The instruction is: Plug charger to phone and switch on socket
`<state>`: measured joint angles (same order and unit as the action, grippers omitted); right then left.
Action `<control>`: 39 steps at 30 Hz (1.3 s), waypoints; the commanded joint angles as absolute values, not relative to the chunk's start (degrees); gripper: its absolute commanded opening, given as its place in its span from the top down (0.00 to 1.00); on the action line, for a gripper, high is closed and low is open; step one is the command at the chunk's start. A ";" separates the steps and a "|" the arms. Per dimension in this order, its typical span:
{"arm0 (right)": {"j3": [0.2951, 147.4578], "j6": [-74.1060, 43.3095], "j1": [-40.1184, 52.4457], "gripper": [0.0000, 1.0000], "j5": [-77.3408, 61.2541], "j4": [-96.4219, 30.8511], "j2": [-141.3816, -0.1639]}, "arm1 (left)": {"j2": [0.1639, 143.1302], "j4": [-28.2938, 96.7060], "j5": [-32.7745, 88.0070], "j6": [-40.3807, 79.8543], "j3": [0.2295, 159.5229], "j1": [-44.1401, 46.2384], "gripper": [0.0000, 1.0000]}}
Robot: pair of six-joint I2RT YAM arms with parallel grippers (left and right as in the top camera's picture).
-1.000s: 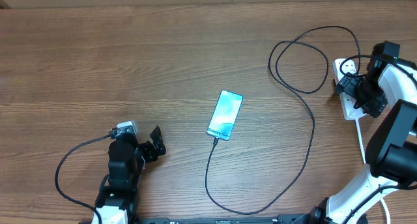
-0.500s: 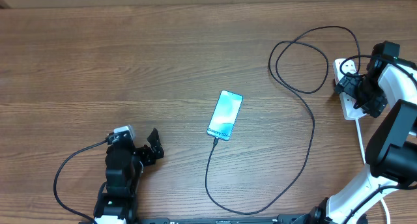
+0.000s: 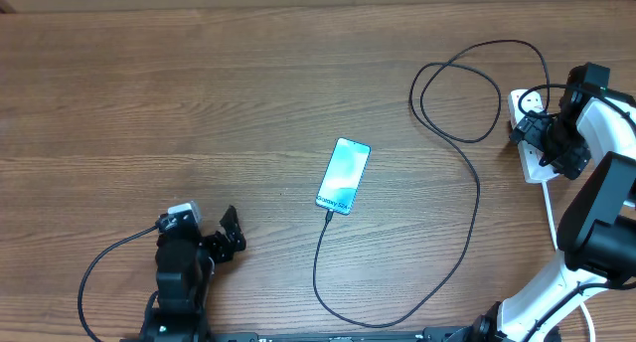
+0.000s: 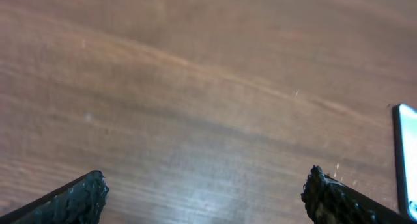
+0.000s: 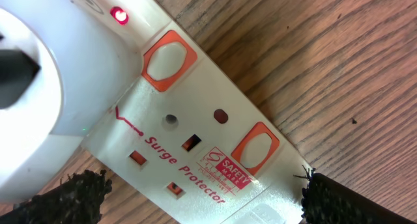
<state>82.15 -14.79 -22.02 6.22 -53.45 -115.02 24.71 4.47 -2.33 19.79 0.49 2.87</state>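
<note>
Wooden table seen from above, with a robot arm at each lower corner. A phone lies face up near the middle, its screen lit pale blue, tilted a little to the right. The black charger cable joins the phone's lower edge, dips towards the near side of the table, climbs up the right side, curls into a loose loop, then runs to a white power strip at the far right edge.

The left gripper hangs low over bare wood, well to the left of the phone, fingers spread wide and holding nothing. Its wrist camera shows the two black fingertips far apart and a sliver of the phone at the right edge.

The right gripper sits directly over the power strip, also spread wide and gripping nothing. Its wrist camera shows the strip close up between the fingertips: a large white plug in one outlet, a small red light glowing, and two orange switches. Whether the fingers touch the strip cannot be told.
</note>
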 commanded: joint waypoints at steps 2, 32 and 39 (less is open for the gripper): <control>81.91 -14.55 -21.71 0.00 6.35 -53.15 -113.99 | 20.99 4.56 -2.02 16.84 0.27 2.15 0.00; 81.91 -14.55 -21.71 0.00 6.35 -53.17 -113.99 | 0.14 4.91 -0.62 -1.08 0.32 2.15 0.00; 81.91 -14.55 -21.71 0.00 6.33 -53.15 -113.99 | 0.14 4.62 -1.21 -4.05 0.32 2.15 0.01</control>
